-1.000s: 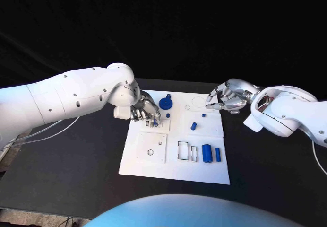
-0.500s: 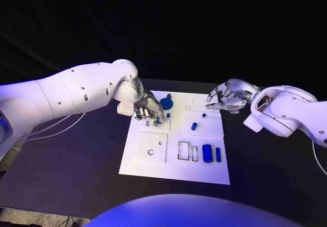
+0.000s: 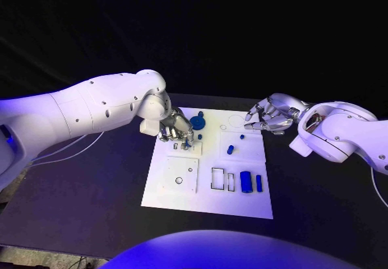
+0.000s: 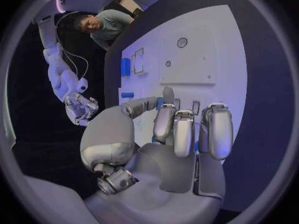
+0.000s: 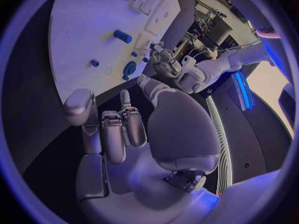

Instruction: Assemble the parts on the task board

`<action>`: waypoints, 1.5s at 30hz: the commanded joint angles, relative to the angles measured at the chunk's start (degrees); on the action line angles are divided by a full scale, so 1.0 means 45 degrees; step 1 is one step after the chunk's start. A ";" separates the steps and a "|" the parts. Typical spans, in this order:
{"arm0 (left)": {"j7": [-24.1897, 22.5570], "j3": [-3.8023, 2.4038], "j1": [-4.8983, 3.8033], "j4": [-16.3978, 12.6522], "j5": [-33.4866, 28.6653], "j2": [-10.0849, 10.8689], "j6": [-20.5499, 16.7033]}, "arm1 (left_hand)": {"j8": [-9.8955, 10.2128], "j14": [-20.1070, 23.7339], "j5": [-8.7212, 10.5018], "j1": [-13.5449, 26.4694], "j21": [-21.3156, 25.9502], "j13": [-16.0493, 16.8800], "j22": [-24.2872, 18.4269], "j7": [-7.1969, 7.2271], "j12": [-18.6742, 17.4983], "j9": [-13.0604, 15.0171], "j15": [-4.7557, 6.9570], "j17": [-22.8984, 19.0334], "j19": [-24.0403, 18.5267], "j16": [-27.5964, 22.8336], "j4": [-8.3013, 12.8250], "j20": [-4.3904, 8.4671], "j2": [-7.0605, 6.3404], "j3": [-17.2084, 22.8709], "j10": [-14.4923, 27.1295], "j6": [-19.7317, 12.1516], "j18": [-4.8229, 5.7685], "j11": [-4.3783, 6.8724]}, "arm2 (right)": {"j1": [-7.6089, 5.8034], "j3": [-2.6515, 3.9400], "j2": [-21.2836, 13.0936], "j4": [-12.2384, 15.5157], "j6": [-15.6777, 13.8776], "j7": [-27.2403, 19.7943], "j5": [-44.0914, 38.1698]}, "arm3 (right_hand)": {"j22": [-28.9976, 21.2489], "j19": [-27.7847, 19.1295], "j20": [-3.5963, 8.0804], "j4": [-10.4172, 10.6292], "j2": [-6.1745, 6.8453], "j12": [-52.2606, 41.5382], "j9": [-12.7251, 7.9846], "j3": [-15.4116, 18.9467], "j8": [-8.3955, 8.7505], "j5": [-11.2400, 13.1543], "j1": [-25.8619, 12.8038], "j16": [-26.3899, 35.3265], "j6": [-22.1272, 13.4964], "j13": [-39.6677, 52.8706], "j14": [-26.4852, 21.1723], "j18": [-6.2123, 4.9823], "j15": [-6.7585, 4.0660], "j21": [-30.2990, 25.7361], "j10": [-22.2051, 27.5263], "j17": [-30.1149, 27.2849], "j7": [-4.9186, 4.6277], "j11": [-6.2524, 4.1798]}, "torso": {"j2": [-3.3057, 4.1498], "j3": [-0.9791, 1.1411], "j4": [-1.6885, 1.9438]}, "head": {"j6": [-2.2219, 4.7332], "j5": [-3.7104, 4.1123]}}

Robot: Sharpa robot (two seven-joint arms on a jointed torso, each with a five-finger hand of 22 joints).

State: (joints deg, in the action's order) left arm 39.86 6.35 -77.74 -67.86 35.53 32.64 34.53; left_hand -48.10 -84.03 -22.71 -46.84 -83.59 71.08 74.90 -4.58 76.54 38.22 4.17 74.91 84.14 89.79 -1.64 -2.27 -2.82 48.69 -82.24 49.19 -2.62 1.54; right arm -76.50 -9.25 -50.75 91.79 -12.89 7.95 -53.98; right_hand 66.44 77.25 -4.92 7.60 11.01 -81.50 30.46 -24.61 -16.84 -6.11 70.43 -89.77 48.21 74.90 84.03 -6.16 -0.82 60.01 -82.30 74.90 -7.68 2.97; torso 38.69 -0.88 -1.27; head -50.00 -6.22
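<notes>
- White task board [image 3: 174, 193] flat mid-table; blue parts on it: round gear-like piece [image 3: 198, 122] at far edge, two cylinders [image 3: 250, 182] side by side near right edge, a small peg [image 3: 230, 149] between.
- Left hand [image 3: 179, 132] over the board's far left corner, fingers curled downward; now slightly nearer the gear piece than a second ago; hold on anything cannot be told.
- Right hand [image 3: 269, 118] off the board's far right corner, fingers loosely curled, empty, unchanged.
</notes>
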 commanded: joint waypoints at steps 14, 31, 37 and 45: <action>0.0027 0.0275 -0.0002 -0.0090 0.1074 -0.0044 -0.0082 | -0.0045 -0.1326 -0.0307 -0.0377 -0.0102 0.0109 0.2180 0.0672 0.0145 0.0133 0.0061 0.3352 0.0288 0.0046 0.1660 0.0070 0.0422 0.1455 -0.0207 0.0784 0.0171 0.0112 | 0.0007 -0.0002 0.0004 0.0032 0.0096 -0.0093 -0.0122 | -0.0018 -0.0062 -0.0011 0.0107 0.0106 0.0078 0.0033 0.0004 -0.0091 -0.0040 0.0023 -0.0044 -0.0151 0.0928 0.1322 -0.0142 -0.0042 -0.0071 0.0095 0.3336 -0.0003 0.0008 | -0.0004 -0.0001 -0.0017 | 0.0001 -0.0042; -0.0008 0.0519 0.0007 -0.0092 0.1078 -0.0050 -0.0277 | -0.0036 -0.1326 -0.0332 -0.0370 -0.0107 0.0107 0.2186 0.0675 0.0143 0.0147 0.0063 0.3352 0.0291 0.0046 0.1668 0.0071 0.0428 0.1451 -0.0209 0.0793 0.0172 0.0114 | 0.0007 -0.0002 0.0010 0.0028 0.0100 -0.0117 -0.0122 | -0.0018 -0.0062 -0.0011 0.0107 0.0106 0.0078 0.0033 0.0004 -0.0091 -0.0040 0.0023 -0.0044 -0.0151 0.0928 0.1322 -0.0142 -0.0042 -0.0071 0.0095 0.3336 -0.0003 0.0008 | 0.0015 -0.0003 -0.0002 | 0.0001 -0.0038; -0.0031 0.0520 0.0008 -0.0077 0.1073 -0.0066 -0.0384 | -0.0032 -0.1326 -0.0342 -0.0368 -0.0107 0.0119 0.2187 0.0675 0.0150 0.0152 0.0064 0.3352 0.0291 0.0046 0.1670 0.0072 0.0433 0.1452 -0.0214 0.0795 0.0172 0.0115 | 0.0007 -0.0002 0.0022 0.0024 0.0099 -0.0127 -0.0122 | -0.0018 -0.0062 -0.0011 0.0107 0.0106 0.0078 0.0033 0.0004 -0.0091 -0.0040 0.0023 -0.0044 -0.0151 0.0928 0.1322 -0.0142 -0.0042 -0.0071 0.0095 0.3336 -0.0003 0.0008 | 0.0011 -0.0003 0.0002 | 0.0001 -0.0016; -0.0050 0.0512 0.0007 -0.0090 0.0987 -0.0056 -0.0429 | -0.0026 -0.1326 -0.0360 -0.0363 -0.0112 0.0139 0.2192 0.0678 0.0164 0.0162 0.0065 0.3352 0.0295 0.0046 0.1674 0.0073 0.0444 0.1455 -0.0223 0.0803 0.0173 0.0118 | 0.0007 -0.0002 0.0028 0.0019 0.0104 -0.0130 -0.0122 | -0.0020 -0.0062 -0.0009 0.0119 0.0104 0.0075 0.0050 -0.0012 -0.0110 -0.0062 0.0034 -0.0041 -0.0156 0.0934 0.1320 -0.0143 -0.0044 -0.0089 0.0090 0.3326 -0.0002 0.0006 | 0.0004 -0.0001 0.0012 | 0.0001 -0.0007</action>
State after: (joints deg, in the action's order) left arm 39.71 8.54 -77.85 -68.23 39.62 32.48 33.25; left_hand -48.00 -84.03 -24.16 -46.84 -83.83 71.64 74.90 -4.68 76.94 38.92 4.17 74.91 84.14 89.79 -1.32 -2.27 -2.82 48.37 -82.25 49.32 -2.62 1.54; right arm -76.50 -9.25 -50.68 91.85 -12.92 7.79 -53.98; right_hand 66.44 77.25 -4.92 7.93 11.01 -81.50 30.64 -24.61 -17.06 -6.11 70.43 -89.77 47.80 74.93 84.03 -6.16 -0.82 60.01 -82.29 74.94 -7.66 2.97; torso 38.73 -0.90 -1.24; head -50.00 -6.28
